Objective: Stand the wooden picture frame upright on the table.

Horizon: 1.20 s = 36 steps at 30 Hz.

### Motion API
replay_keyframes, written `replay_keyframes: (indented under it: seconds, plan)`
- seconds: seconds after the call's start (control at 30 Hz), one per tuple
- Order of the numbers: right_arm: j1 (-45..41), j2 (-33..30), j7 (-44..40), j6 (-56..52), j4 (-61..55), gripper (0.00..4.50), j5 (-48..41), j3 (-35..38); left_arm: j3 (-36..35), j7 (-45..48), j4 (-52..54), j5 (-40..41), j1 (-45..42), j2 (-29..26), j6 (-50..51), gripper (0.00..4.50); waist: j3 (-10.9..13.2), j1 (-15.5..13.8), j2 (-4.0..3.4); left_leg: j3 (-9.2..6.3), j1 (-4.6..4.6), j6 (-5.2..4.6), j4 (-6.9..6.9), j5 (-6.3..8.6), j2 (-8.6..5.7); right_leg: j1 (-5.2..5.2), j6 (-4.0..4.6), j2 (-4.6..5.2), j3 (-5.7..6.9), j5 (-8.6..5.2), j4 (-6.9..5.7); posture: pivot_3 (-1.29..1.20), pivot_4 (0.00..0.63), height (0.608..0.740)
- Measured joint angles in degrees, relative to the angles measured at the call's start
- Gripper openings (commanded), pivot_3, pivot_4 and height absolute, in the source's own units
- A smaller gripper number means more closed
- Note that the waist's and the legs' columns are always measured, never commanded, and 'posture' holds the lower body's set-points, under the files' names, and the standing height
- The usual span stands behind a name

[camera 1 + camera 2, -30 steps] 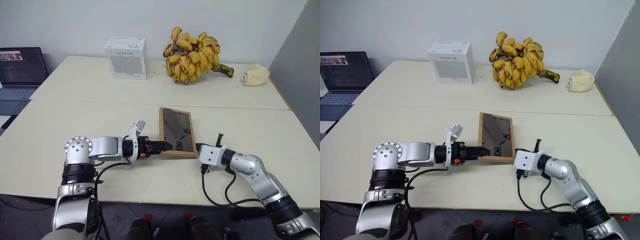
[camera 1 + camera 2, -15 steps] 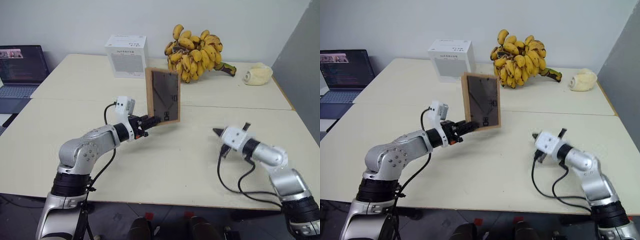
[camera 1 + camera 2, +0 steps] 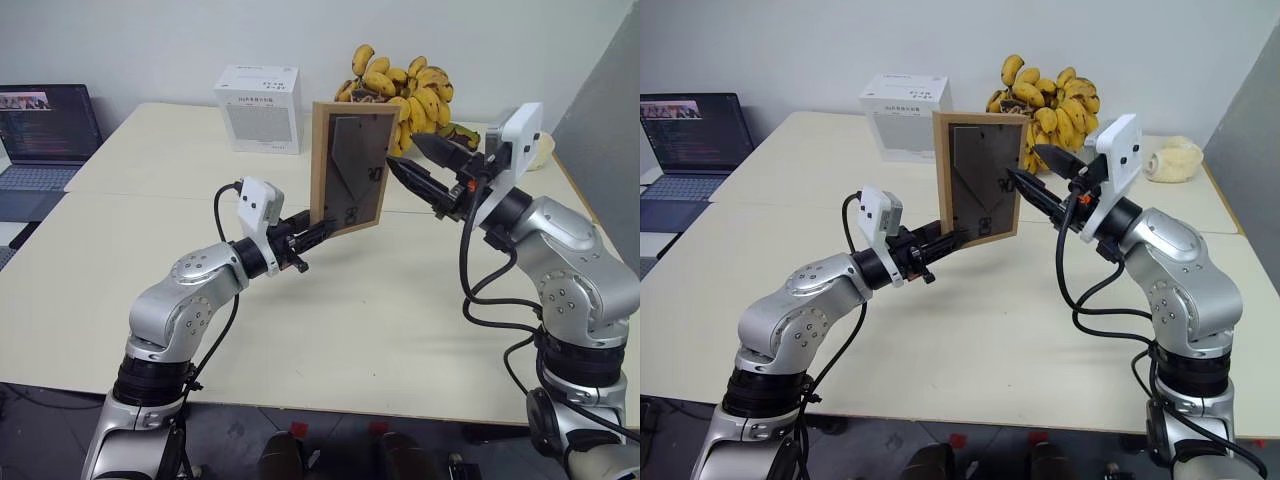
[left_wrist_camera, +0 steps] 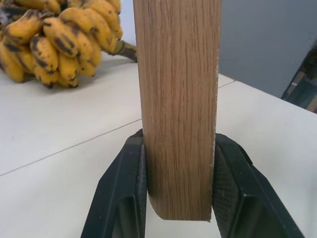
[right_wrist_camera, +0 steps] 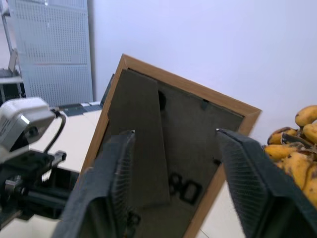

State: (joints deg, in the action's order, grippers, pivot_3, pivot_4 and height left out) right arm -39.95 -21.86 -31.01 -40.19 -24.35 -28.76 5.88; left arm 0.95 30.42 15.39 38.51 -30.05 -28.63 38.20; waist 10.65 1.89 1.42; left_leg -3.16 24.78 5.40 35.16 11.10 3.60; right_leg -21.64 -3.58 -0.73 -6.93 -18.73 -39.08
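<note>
The frame is held in the air above the worktop, roughly upright, its dark grey back with the fold-out stand turned toward the head camera. The left gripper pinches its lower left corner; in the left wrist view the two black fingers press on either face of the wooden edge. The right gripper is just beside the frame's right edge with its fingers spread, one above the other; whether a tip touches the wood cannot be told.

A second ago the frame was tilted, back up, its near edge off the worktop, with the left gripper at that edge and the right gripper low on the worktop beside it. Half a second ago the frame was lifted further and still tilted, with the right gripper still down and well apart from it. Now the frame is higher and straighter, and the right gripper has risen to it.

The frame's front faces away and is hidden. It covers part of the bananas behind it, and the right arm hides most of the pale object at the far right. A white box stands on the far worktop, and a laptop at the left is cut off by the picture's edge.
</note>
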Motion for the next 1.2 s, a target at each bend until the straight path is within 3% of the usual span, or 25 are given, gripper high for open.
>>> replay_keyframes:
  seconds: [0.47, 0.93, 1.2]
  plan:
    - [-0.1, 1.0, -2.7, 8.3, 6.9, 3.61, 2.9, -6.2, -0.7, 3.9, -0.7, -0.6, -2.8, -0.9, 1.6, 1.31, 0.0, 0.0, -0.01, 0.01, 0.01, 0.00, 0.00, -0.01, 0.01, -0.05, 0.02, -0.01, 0.02, 0.01, -0.06, 0.00, 0.150, 0.740]
    - [1.3, 2.6, 2.1, 8.0, 5.8, 3.61, 4.0, -7.2, 1.5, 11.5, -20.2, -8.6, -10.5, 4.7, -6.2, 1.31, 0.0, 0.0, -0.01, -0.01, 0.04, -0.01, 0.00, -0.02, 0.02, -0.10, 0.06, -0.02, 0.04, 0.03, -0.11, 0.00, 0.150, 0.740]
    - [2.5, 2.5, 3.7, 7.4, 4.3, 3.61, 4.7, -6.6, 1.5, 12.8, -23.2, -10.5, -12.8, 5.6, -7.1, 1.31, 0.0, 0.0, -0.01, -0.01, 0.04, -0.01, 0.00, -0.02, 0.02, -0.10, 0.06, -0.02, 0.05, 0.03, -0.16, 0.00, 0.150, 0.740]
